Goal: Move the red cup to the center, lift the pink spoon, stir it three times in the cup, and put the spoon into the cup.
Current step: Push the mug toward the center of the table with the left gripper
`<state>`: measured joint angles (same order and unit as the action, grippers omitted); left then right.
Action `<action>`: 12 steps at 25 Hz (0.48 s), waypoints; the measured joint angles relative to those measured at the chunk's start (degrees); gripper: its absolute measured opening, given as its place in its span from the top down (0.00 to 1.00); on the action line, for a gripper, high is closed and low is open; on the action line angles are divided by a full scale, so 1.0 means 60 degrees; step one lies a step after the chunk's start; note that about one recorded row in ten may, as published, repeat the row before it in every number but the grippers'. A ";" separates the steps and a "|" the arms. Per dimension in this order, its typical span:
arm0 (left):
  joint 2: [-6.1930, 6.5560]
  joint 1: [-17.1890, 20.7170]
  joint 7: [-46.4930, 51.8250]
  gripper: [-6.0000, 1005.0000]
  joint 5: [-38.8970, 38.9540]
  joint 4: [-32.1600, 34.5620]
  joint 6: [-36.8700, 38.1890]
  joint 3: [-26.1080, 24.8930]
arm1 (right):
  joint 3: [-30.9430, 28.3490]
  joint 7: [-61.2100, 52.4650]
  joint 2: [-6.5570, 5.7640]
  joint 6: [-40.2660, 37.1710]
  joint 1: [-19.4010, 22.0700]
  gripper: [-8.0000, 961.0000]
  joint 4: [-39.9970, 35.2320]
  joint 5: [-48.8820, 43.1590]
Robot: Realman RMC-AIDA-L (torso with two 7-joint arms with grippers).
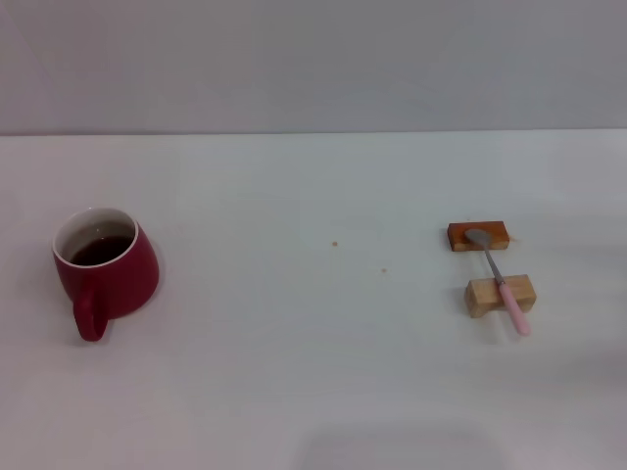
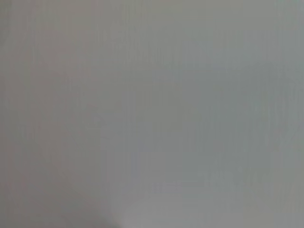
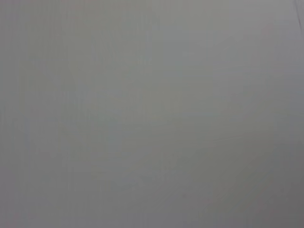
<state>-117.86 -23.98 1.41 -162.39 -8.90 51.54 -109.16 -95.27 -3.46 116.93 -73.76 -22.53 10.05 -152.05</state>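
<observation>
The red cup (image 1: 106,269) stands upright at the left of the white table, its loop handle pointing toward the front edge and dark liquid inside. The pink spoon (image 1: 500,282) lies at the right, its grey bowl resting on a dark brown block (image 1: 479,236) and its pale pink handle across a light wooden block (image 1: 500,296). Neither gripper appears in the head view. Both wrist views show only a plain grey surface, with no fingers and no task objects.
The white table (image 1: 323,372) ends at a pale wall along the back. Two tiny crumbs (image 1: 335,243) lie near the middle. The two wooden blocks under the spoon sit one behind the other at the right.
</observation>
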 joint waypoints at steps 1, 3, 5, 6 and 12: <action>0.0000 -0.0006 0.0000 0.16 -0.0002 -0.0010 0.0000 0.0000 | 0.0000 -0.0001 -0.0001 0.0002 -0.0004 0.33 -0.0001 0.0001; 0.0000 -0.0012 0.0000 0.16 -0.0002 -0.0025 0.0000 0.0001 | 0.0000 -0.0002 0.0001 0.0003 -0.0004 0.33 -0.0003 0.0001; 0.0000 -0.0029 0.0000 0.16 -0.0005 -0.0040 0.0000 0.0000 | 0.0000 -0.0003 0.0009 0.0004 -0.0003 0.33 -0.0005 0.0001; 0.0000 -0.0052 -0.0001 0.16 -0.0006 -0.0032 0.0000 0.0001 | -0.0023 -0.0004 0.0012 0.0004 0.0014 0.33 -0.0005 0.0001; 0.0000 -0.0086 -0.0001 0.16 -0.0007 0.0005 -0.0028 0.0000 | -0.0108 -0.0009 0.0012 0.0004 0.0063 0.33 0.0000 0.0001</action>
<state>-117.86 -24.49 1.40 -162.43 -8.87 51.38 -109.16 -95.92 -3.51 117.00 -73.74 -22.15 10.05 -152.04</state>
